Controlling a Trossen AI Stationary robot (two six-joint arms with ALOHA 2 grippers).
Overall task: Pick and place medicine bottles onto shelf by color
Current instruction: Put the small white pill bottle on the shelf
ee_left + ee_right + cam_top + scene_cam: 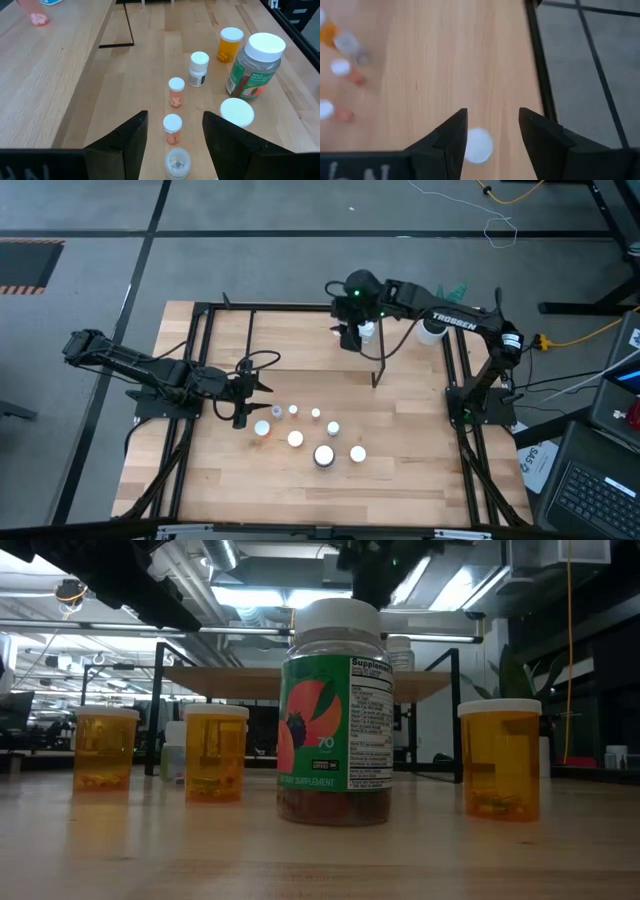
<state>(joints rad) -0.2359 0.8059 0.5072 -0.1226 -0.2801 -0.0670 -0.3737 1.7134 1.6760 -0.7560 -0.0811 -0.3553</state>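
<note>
Right gripper (pixel 350 338): jaws spread above white-capped bottle (pixel 478 145) on light-wood shelf (pixel 300 340).
Left gripper (pixel 172 142): jaws spread, near small white-capped bottles (pixel 172 127).

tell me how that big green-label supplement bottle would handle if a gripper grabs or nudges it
The big supplement bottle is the widest in the group and looks only part filled near its base, so it probably sits stably and resists tipping. Its glossy rounded body may slip in narrow fingers. Neighbouring orange bottles stand close, so a push could knock them.

Wooden table (pixel 400 470) bears medicine bottles (pixel 323 455); shelf (pixel 300 340) holds two bottles (pixel 367 330).
</note>
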